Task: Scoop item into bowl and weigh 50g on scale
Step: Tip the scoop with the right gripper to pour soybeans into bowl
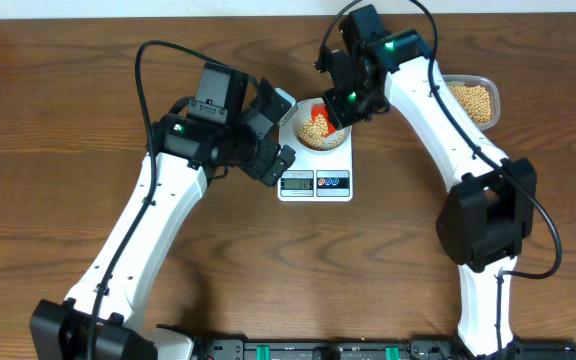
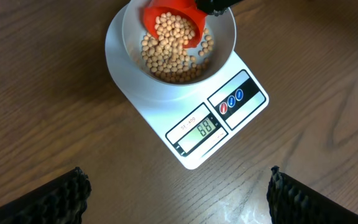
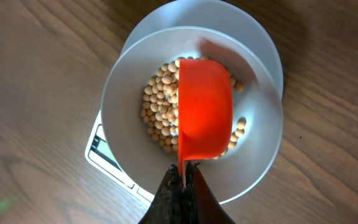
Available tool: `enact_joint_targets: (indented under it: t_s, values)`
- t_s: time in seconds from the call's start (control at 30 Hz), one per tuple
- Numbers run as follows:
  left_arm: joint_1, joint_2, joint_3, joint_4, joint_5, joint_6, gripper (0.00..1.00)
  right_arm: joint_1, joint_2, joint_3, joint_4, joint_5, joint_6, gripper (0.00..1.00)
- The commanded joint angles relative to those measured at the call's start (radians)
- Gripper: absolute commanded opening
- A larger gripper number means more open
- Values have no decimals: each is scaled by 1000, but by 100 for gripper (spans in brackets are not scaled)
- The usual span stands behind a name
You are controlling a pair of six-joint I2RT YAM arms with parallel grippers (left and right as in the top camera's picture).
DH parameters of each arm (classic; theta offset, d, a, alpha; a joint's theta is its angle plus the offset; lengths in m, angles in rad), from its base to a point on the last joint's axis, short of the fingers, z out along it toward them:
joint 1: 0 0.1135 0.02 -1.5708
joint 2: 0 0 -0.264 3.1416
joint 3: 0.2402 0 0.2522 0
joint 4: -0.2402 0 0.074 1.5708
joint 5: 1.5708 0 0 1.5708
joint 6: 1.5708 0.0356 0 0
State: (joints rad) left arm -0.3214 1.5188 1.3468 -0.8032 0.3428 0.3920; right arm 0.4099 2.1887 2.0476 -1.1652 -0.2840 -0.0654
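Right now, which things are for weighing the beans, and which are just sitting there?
In the job: beans, white bowl, scale, orange scoop held by the right end effector, clear tub holding more beans.
Just there: left end effector, open and holding nothing; wooden table.

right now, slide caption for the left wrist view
Orange scoop of beans tilted over the white bowl on the scale, display apparently 68, left fingers spread apart

2 white arms (image 1: 158, 215), blk joints (image 1: 483, 225), cables (image 1: 143, 80), green LEDs (image 1: 389, 44)
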Motion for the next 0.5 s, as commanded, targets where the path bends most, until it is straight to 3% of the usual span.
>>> enact_joint_targets:
  t_s: [0.0, 0.47]
  values:
    - [2, 11, -8, 2, 16, -5, 93, 16, -25, 16, -3, 70, 5, 1]
    - [2, 11, -8, 2, 16, -5, 93, 43, -26, 18, -2, 163, 5, 1]
